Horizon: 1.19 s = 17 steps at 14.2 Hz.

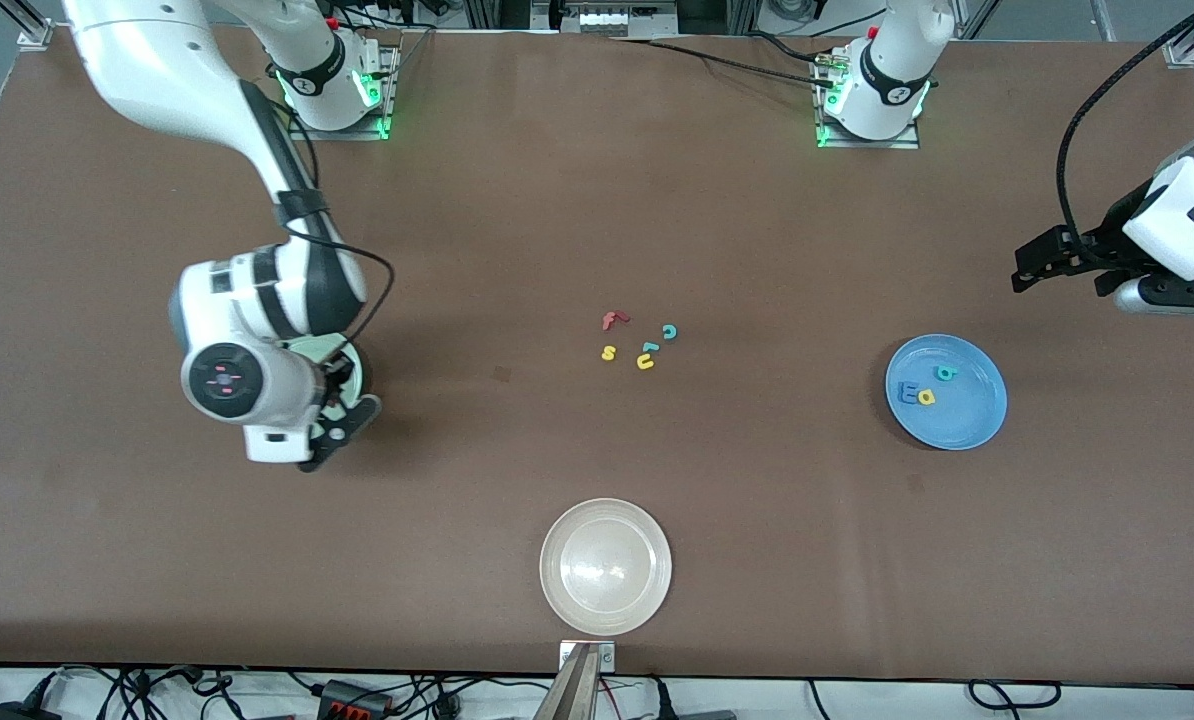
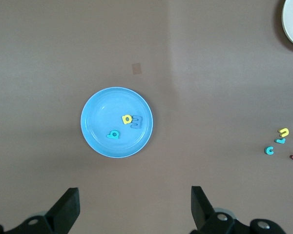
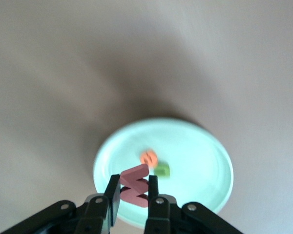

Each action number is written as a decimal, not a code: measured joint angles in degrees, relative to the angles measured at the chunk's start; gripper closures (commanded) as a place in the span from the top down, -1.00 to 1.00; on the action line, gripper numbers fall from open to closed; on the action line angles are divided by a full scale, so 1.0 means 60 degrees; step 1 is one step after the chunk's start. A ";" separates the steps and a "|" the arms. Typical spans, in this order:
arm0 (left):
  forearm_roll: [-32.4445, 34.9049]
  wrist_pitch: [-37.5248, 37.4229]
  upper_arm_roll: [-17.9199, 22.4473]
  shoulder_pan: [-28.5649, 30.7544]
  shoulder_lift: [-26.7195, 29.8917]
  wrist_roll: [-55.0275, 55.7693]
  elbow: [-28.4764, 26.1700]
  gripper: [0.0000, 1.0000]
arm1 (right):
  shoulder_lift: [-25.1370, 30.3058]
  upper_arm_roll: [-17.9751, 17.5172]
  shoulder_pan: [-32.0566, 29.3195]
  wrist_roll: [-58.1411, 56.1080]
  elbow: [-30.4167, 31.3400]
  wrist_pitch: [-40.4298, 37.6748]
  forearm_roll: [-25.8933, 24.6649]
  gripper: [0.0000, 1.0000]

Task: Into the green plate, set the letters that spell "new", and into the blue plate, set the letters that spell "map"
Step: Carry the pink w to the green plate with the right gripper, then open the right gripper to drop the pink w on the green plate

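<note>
My right gripper (image 3: 135, 190) is shut on the pinkish-red w (image 3: 135, 185) and hangs over the pale green plate (image 3: 200, 161). An orange e (image 3: 149, 157) and a dark green n (image 3: 161, 170) lie in that plate. In the front view the right hand covers most of the green plate (image 1: 355, 362), which sits toward the right arm's end. The blue plate (image 1: 967, 420) toward the left arm's end holds a blue m (image 1: 910, 392), a yellow a (image 1: 926, 397) and a teal p (image 1: 946, 373). My left gripper (image 1: 1035, 262) waits open and empty in the air beside the blue plate (image 2: 100, 131).
Loose letters lie mid-table: a red f (image 1: 612, 320), a yellow s (image 1: 608, 352), a teal c (image 1: 669, 331), a yellow u (image 1: 645, 362) and a small teal piece (image 1: 649, 348). A cream plate (image 1: 606, 566) stands near the table's front edge.
</note>
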<state>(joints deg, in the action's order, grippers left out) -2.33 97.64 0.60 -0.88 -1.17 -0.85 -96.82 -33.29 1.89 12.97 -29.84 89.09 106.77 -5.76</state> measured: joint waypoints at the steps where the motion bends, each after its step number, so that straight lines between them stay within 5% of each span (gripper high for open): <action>1: -0.0005 -0.0005 0.0000 0.0012 -0.0003 0.0000 0.0000 1.00 | 0.0246 0.0001 -0.0193 0.0011 0.0436 0.0014 0.0000 -1.00; 12: -0.0100 -0.0285 0.0046 0.0101 -0.0014 0.0000 0.0001 1.00 | 0.0685 -0.0042 -0.0365 0.0176 0.3337 0.2365 0.0000 -0.98; 13: -0.0102 -0.0308 0.0051 0.0134 -0.0015 0.0000 0.0000 1.00 | 0.0659 -0.0042 -0.0365 0.0177 0.3369 0.2426 0.0000 -0.82; 15: -0.0103 -0.0386 0.0078 0.0196 -0.0016 0.0000 0.0000 1.00 | 0.0577 -0.0042 -0.0365 0.0184 0.3384 0.2568 0.0000 0.99; 17: -0.0204 -0.0469 0.0083 0.0271 -0.0024 0.0000 0.0000 1.00 | 0.0564 -0.0043 -0.0365 0.0256 0.3368 0.2627 0.0000 1.00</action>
<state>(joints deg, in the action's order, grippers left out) -3.55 94.83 1.10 0.75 -1.31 -0.85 -96.82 -29.91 1.63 10.78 -28.30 109.30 122.53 -5.76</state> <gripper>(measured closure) 0.000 0.608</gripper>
